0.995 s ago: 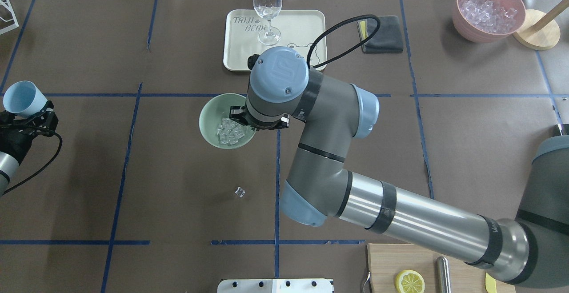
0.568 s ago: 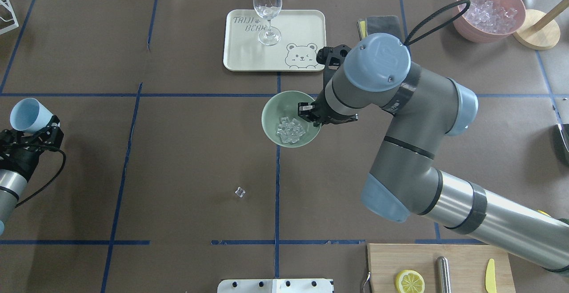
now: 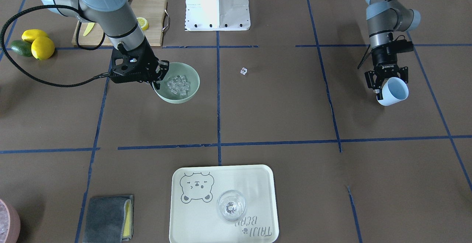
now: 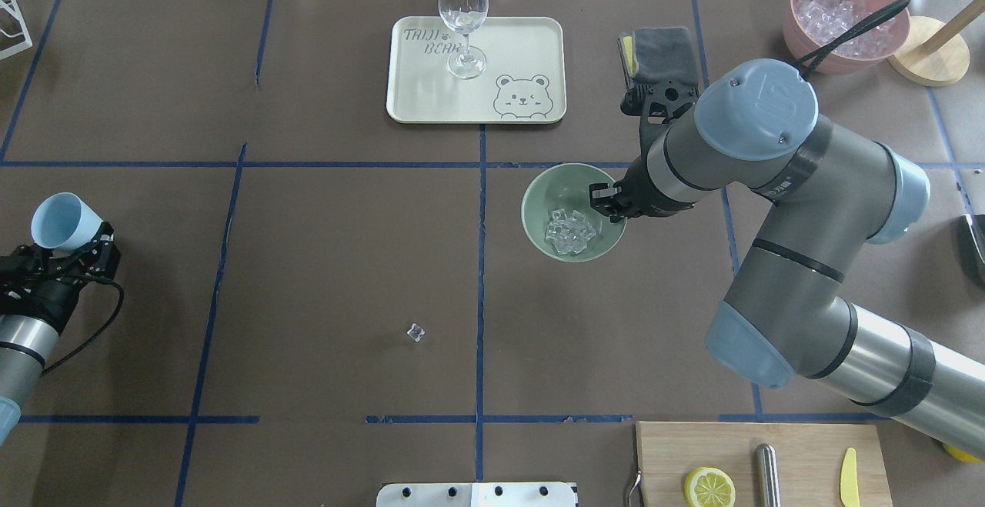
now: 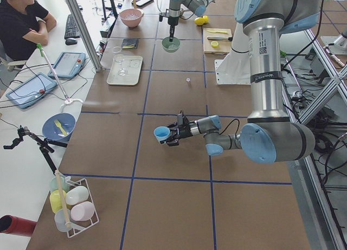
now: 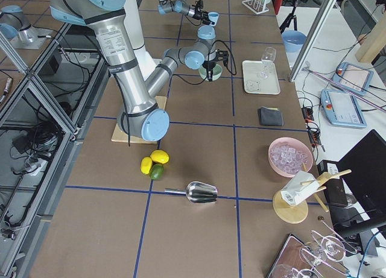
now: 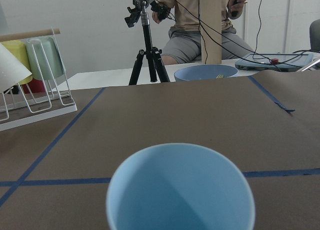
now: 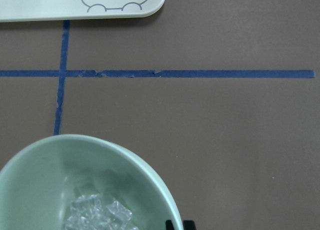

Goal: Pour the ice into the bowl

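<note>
The pale mint-green bowl (image 4: 539,203) is held above the table right of centre, with a heap of clear ice cubes (image 4: 569,231) inside. My right gripper (image 4: 608,201) is shut on the bowl's right rim. The front view shows the same bowl (image 3: 177,98), ice (image 3: 179,83) and right gripper (image 3: 158,77). The right wrist view shows the bowl's rim (image 8: 125,155) and ice (image 8: 100,215). My left gripper (image 4: 73,249) is shut on a tilted, empty light blue cup (image 4: 65,222) at the far left; the cup also fills the left wrist view (image 7: 180,190). One stray ice cube (image 4: 416,331) lies on the table.
A cream tray (image 4: 523,38) with a wine glass (image 4: 462,15) stands at the back. A grey cloth (image 4: 662,49) and a pink container of ice (image 4: 846,18) are back right. A cutting board (image 4: 800,453) with a lemon slice is at the front right.
My right gripper has carried the bowl with its ice to the right, across the centre tape line. The left gripper with the cup has shifted slightly.
</note>
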`<state>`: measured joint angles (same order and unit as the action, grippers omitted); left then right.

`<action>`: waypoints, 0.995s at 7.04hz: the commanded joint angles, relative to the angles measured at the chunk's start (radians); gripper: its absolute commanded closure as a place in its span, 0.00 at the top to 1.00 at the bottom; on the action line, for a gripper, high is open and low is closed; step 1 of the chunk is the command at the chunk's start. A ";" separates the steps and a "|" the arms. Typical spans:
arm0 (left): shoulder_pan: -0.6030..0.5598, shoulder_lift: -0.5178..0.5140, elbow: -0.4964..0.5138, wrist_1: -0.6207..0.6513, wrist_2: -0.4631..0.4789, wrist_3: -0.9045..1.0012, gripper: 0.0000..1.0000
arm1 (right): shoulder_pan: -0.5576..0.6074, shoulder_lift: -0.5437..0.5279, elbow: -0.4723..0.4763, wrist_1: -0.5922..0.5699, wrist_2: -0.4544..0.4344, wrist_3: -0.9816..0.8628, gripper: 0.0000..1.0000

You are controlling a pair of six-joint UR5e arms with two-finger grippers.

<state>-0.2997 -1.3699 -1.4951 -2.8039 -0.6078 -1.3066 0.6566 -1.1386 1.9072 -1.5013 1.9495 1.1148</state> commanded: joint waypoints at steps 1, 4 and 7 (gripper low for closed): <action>0.004 0.002 -0.001 -0.005 0.000 -0.019 1.00 | 0.020 -0.032 0.004 0.003 0.003 -0.047 0.00; 0.002 0.005 -0.013 -0.006 0.003 -0.010 1.00 | 0.064 -0.070 0.010 0.006 0.037 -0.104 0.00; -0.010 0.113 -0.158 -0.009 0.000 0.081 1.00 | 0.078 -0.139 0.070 0.006 0.046 -0.124 0.00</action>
<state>-0.3052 -1.3114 -1.5885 -2.8110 -0.6061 -1.2593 0.7320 -1.2493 1.9525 -1.4957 1.9939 0.9951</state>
